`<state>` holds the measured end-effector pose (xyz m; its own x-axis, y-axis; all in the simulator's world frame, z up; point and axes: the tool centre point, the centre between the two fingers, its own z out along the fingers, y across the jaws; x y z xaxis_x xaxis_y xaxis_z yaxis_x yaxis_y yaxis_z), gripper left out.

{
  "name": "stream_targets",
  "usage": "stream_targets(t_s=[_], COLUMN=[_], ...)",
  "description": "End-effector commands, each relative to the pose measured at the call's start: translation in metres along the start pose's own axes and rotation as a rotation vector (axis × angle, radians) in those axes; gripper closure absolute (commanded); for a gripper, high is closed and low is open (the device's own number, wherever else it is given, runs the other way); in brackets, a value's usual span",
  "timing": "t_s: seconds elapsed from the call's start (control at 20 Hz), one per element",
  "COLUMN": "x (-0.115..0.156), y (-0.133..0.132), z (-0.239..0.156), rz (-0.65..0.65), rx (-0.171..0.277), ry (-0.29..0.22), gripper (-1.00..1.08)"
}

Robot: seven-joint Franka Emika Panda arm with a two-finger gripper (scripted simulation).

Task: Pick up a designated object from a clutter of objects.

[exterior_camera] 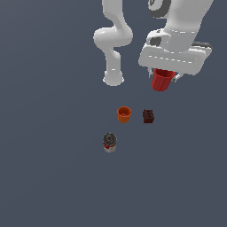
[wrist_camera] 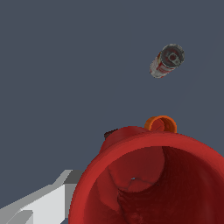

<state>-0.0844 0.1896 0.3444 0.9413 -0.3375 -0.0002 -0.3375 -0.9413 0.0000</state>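
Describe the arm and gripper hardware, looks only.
Glossy white arm with rounded, tubular links, on a round white base. A dark grey ring marks the wrist joint. The gripper has a boxy white body with a dotted seam. No cables or markings visible.

The red cup [exterior_camera: 162, 80] looks like ribbed plastic with a soft sheen, its inner wall rough-textured in the wrist view. The orange cup [exterior_camera: 124, 114] appears the same ribbed plastic. The can [exterior_camera: 109, 142] has a dull grey metal top and glossy label. The gripper [exterior_camera: 165, 76] body is smooth white, the tabletop [exterior_camera: 44, 155] flat matt grey.

Red ribbed cup [exterior_camera: 162, 80] upright, off surface
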Motion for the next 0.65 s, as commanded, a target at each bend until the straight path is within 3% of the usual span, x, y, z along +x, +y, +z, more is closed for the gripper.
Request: stream_targets(t_s=[0.0,0.6], x=[-0.004,-0.011], y=[0.001,0.001], z=[-0.018,-0.052], rz=[0.000,0.001], rx=[0.000,0.000], ry=[0.000,0.000], gripper=[1.08,1.08])
